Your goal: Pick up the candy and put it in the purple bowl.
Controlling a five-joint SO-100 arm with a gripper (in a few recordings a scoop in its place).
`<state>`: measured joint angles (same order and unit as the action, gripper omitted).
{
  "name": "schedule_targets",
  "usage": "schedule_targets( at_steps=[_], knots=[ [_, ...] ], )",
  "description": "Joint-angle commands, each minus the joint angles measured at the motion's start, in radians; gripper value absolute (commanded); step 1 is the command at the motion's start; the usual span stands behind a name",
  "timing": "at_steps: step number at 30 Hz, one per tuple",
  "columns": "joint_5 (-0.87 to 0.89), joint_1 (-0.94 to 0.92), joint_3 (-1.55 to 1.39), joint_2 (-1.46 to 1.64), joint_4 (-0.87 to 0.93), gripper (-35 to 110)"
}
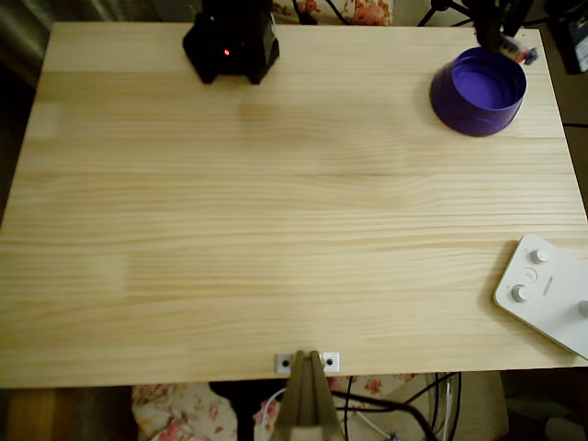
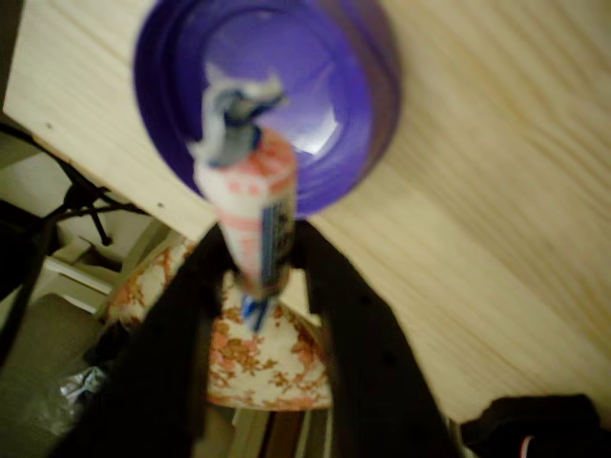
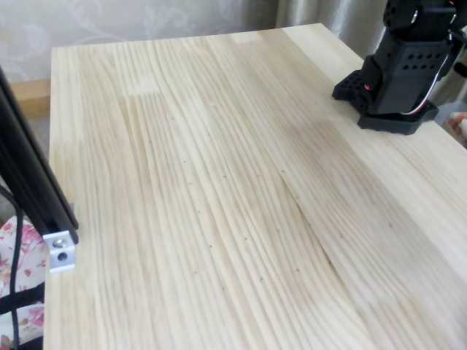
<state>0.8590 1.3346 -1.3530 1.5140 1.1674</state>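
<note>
Wrist view: tool [image 2: 256, 272] closed on the candy [image 2: 250, 212], the two dark fingers [image 2: 181, 324] pinching its lower end. Candy stands up out of the grip, pinkish-peach body with a dark mark on one side, twisted silvery-blue wrapper end on top. Directly behind the candy lies the purple bowl [image 2: 358, 67], its lighter violet inside facing the camera; the candy's upper half overlaps the bowl's opening, the lower half falls past the bowl's near rim and the tabletop [image 2: 496, 191] edge. Picture is blurred, so height above the bowl cannot be judged.

Overhead view: purple bowl [image 1: 479, 90] sits at the far right corner of the tabletop [image 1: 276, 211]. Candy [image 1: 520, 50] shows as a small pale bit just beyond the bowl's far rim. White button-covered device [image 1: 548, 292] lies well nearer than the bowl, at the right edge. Black arm base [image 1: 231, 44] stands well left of the bowl.

Fixed view: arm base [image 3: 398, 69] on bare tabletop [image 3: 219, 182].
</note>
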Motion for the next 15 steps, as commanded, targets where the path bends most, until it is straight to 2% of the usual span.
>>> schedule_targets(
  at_steps=[1, 15],
  knots=[
    [0.014, 0.043, 0.138, 0.002, 0.014, 3],
    [0.029, 0.061, 0.173, -0.072, 0.011, 7]
  ],
)
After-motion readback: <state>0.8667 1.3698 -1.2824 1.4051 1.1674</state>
